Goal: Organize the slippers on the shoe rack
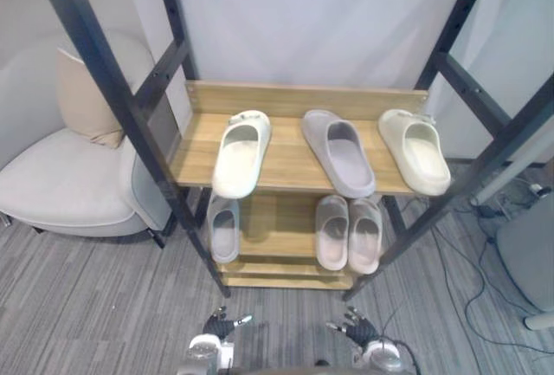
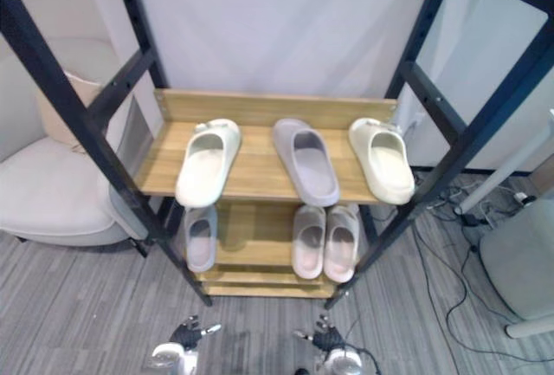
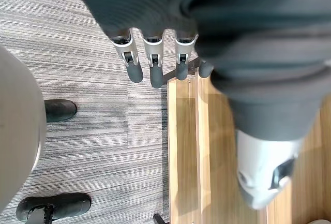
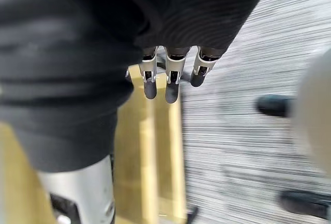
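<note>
A wooden shoe rack (image 1: 286,167) with black posts stands before me. On its upper shelf lie a cream slipper (image 1: 241,152) at the left, a lilac-grey slipper (image 1: 338,151) in the middle and a cream slipper (image 1: 415,150) at the right. The lower shelf (image 1: 268,228) holds one grey slipper (image 1: 223,228) at the left and a pinkish pair (image 1: 348,233) side by side at the right. My left hand (image 1: 218,326) and right hand (image 1: 357,330) hang low over the floor in front of the rack, both open and empty, fingers (image 3: 151,61) straight.
A cream armchair (image 1: 65,176) with a beige cushion (image 1: 82,98) stands left of the rack. Cables (image 1: 485,245) run over the grey carpet at the right, beside a grey seat (image 1: 528,254). A white wall (image 1: 303,20) is behind the rack.
</note>
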Controlling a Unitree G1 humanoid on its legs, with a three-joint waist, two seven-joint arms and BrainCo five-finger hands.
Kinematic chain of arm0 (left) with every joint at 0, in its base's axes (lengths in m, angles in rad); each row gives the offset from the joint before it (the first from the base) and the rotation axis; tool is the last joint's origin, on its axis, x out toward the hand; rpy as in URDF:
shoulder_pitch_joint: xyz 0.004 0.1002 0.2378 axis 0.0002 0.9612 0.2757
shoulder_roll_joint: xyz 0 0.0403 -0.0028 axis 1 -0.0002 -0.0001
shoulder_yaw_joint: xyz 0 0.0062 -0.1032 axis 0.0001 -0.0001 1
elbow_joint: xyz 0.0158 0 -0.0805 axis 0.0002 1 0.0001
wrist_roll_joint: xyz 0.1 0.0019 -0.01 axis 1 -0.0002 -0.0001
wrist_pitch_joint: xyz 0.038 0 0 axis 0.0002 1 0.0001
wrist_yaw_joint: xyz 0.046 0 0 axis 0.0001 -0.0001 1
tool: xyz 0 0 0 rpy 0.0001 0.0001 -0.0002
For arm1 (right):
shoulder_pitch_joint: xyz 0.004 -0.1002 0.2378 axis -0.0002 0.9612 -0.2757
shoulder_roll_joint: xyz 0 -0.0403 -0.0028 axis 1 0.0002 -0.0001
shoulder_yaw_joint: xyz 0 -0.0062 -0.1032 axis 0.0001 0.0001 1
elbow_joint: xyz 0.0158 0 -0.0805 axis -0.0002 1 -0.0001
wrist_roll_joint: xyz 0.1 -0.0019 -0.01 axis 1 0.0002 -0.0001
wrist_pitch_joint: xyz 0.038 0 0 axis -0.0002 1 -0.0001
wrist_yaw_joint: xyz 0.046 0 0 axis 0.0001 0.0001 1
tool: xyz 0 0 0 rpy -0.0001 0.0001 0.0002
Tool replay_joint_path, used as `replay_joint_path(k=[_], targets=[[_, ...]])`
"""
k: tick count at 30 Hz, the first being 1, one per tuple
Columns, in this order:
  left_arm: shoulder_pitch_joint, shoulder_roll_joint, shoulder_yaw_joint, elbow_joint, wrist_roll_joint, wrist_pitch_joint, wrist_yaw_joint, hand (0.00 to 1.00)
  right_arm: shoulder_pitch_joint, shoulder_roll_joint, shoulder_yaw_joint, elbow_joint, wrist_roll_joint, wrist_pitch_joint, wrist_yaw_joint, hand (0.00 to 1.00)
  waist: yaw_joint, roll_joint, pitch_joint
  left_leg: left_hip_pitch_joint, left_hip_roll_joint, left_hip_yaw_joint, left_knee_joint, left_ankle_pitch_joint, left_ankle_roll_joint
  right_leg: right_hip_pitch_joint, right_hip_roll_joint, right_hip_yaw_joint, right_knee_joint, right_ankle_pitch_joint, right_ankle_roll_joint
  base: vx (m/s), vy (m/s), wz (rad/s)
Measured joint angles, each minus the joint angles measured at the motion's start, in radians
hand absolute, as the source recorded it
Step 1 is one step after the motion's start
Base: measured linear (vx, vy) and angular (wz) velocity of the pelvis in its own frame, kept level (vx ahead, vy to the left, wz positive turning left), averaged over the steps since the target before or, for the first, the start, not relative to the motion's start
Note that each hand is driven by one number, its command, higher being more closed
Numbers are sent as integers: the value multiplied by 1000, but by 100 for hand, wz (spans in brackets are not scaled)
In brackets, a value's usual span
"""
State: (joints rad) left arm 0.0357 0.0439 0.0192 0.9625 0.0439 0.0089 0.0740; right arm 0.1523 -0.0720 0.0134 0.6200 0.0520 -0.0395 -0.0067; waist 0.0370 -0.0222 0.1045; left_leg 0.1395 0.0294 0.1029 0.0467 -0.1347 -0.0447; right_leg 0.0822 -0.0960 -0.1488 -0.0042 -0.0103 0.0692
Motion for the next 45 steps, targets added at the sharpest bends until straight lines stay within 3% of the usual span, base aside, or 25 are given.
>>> replay_joint_path(k=[7, 8, 16, 30, 36, 45], targets=[[39, 14, 0, -41, -3, 3, 10, 0, 106, -45, -52, -364, -13, -12, -4, 0, -6, 5, 2, -2, 8, 25, -9, -1, -1, -14, 9, 26, 0, 5, -3, -12, -11, -12], [46, 15, 1, -44, -3, 3, 9, 0, 139, -46, -73, -457, -15, -13, -6, 0, -19, 8, 3, -2, 8, 26, -10, -1, -1, -15, 9, 29, -1, 5, -3, 0, 0, 0], [78, 11, 0, -70, 3, 2, 0, 0, 195, -23, -131, -737, -83, -35, -32, 0, -35, 12, 1, -1, 16, 50, -14, -1, -2, -26, 15, 52, -1, 8, -4, -12, -11, -8], [83, 21, -39, -65, 44, -4, -31, 0, 156, -35, -133, -986, -81, -98, -31, 0, -37, 18, -11, -22, 12, 50, -7, -3, 1, -47, 10, 58, 4, 13, -3, -4, -2, 0], [84, 21, -39, -59, 53, -14, -40, 0, 82, -65, -187, -1001, -81, -110, -32, 0, -38, 19, -15, -28, 9, 45, 0, -6, 6, -48, 6, 54, 6, 13, -3, -3, 0, 1], [85, 21, -39, -57, 72, -25, -61, 0, -72, -192, -206, -996, -48, -110, -32, 0, -38, 15, -22, -36, 5, 31, 3, -6, 8, -49, 2, 45, 9, 11, -1, -10, -2, 3]])
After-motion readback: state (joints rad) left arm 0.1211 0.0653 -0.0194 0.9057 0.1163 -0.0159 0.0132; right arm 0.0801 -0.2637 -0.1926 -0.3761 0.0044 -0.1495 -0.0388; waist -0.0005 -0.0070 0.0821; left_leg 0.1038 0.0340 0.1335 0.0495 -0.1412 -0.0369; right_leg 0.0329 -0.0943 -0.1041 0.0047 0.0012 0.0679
